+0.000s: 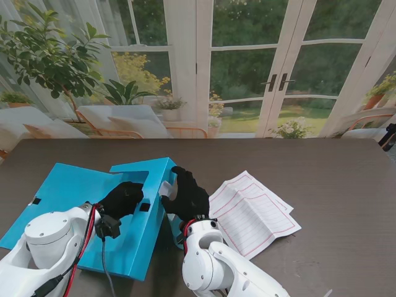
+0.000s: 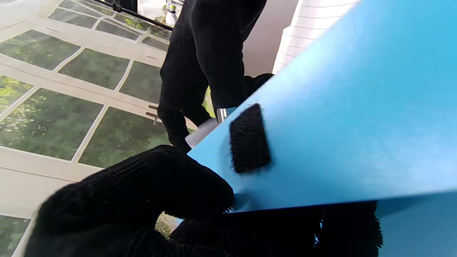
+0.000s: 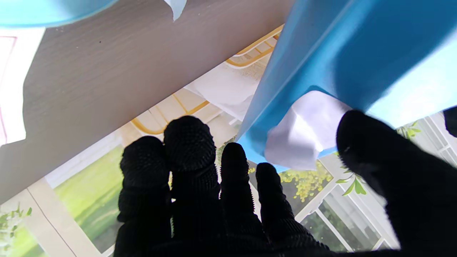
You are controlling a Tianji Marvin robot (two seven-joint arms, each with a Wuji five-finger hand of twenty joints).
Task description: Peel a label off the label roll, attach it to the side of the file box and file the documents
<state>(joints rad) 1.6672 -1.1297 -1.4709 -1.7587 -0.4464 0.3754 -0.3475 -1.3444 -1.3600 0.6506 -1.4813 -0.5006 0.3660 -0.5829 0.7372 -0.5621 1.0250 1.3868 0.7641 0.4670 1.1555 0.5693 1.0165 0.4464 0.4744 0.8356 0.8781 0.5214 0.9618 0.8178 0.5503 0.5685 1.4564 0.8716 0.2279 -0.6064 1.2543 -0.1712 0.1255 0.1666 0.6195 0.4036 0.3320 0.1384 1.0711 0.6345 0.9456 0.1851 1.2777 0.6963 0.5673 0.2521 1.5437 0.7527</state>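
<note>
The open bright-blue plastic file box (image 1: pixel 133 238) lies at the near left of the dark wooden table (image 1: pixel 334 179). The black-gloved left hand (image 1: pixel 122 199) pinches its raised panel. The black-gloved right hand (image 1: pixel 185 195), fingers narrowly spread, presses a white label (image 3: pixel 303 134) against the box's side. Pink-lined white paper documents (image 1: pixel 250 210) lie just right.

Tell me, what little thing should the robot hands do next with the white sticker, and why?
Probably press the white label flat with the right hand. It sits at the blue file box edge, looking crumpled, and the thumb is right beside it. The left hand pinches the panel, steadying it.
</note>
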